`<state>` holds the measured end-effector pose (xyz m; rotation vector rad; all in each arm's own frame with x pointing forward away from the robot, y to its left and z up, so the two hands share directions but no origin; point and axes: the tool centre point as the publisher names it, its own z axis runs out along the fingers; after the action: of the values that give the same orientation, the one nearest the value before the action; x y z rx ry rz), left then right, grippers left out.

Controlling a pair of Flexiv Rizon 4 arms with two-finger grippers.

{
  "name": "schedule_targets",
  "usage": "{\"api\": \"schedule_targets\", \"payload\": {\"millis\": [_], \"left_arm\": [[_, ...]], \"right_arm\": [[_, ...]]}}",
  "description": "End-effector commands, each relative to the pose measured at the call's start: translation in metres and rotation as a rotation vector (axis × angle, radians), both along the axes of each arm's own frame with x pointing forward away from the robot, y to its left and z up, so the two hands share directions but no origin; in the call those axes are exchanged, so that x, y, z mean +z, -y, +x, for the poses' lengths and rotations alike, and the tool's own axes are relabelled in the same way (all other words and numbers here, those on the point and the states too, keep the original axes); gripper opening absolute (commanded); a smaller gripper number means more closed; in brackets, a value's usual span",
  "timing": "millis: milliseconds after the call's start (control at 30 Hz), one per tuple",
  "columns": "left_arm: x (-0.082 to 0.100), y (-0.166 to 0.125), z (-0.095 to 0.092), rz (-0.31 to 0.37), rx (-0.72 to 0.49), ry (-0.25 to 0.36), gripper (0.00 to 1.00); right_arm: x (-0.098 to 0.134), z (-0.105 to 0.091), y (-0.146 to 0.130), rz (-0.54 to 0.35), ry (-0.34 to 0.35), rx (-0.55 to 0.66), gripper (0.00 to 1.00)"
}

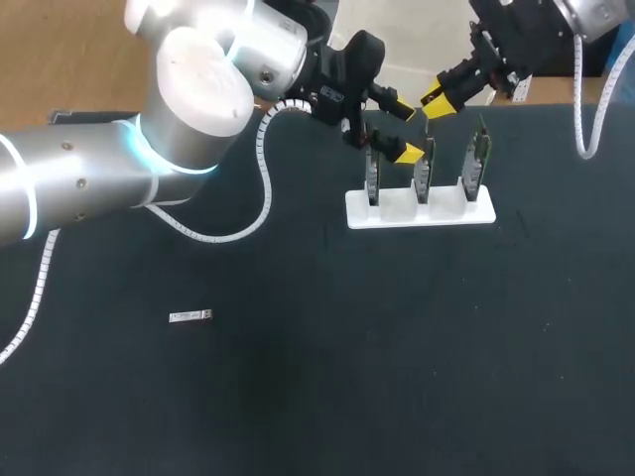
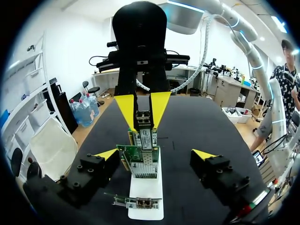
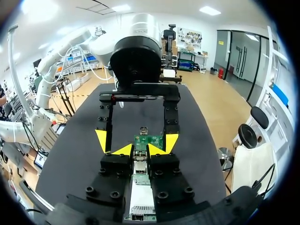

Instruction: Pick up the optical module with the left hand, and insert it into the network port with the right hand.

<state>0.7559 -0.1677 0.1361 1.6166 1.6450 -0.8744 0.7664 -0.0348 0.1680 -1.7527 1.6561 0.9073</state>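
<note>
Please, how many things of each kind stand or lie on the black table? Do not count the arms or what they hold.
Circuit cards, upright in the holder: 3
White holder: 1
Optical module, lying alone: 1
Total: 5

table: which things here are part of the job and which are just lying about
Job: optical module in the right gripper; network cards in the white stand; left gripper, open near them.
Lying about: small silver piece, alone on the table.
</note>
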Motion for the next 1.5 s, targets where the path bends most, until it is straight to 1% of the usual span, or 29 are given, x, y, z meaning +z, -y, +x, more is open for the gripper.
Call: {"api": "schedule_targets", "payload": {"millis": [33, 533, 800, 1000, 1433, 1467, 1500], "left_arm": [[0.0003, -0.0001, -0.0019, 0.002, 0.005, 0.002, 1.0], [0.0003, -0.0001, -0.0019, 0.002, 0.005, 0.002, 1.0], [0.0003, -0.0001, -0.0019, 0.002, 0.005, 0.002, 1.0], [0.0003, -0.0001, -0.0019, 0.002, 0.005, 0.002, 1.0], [0.0003, -0.0001, -0.0019, 0.002, 0.005, 0.002, 1.0], [0.0003, -0.0001, -0.0019, 0.002, 0.005, 0.002, 1.0], [0.0003, -0.0001, -0.0019, 0.002, 0.005, 0.002, 1.0]], "right_arm": [[-0.0037, 0.001, 0.0009, 0.0, -0.004, -0.002, 0.0], [0.0028, 0.0011, 0.0012, 0.006, 0.015, 0.001, 0.0], [0.0008, 0.0023, 0.0017, 0.009, 0.008, -0.004, 0.0], [-0.0034, 0.0022, 0.0016, 0.02, -0.012, -0.013, 0.0], [-0.0059, 0.0015, 0.0018, 0.018, -0.021, -0.019, 0.0], [-0.0058, 0.0014, 0.0018, 0.017, -0.02, -0.02, 0.02], [-0.0056, 0.0013, 0.002, 0.018, -0.02, -0.024, 0.45]]}}
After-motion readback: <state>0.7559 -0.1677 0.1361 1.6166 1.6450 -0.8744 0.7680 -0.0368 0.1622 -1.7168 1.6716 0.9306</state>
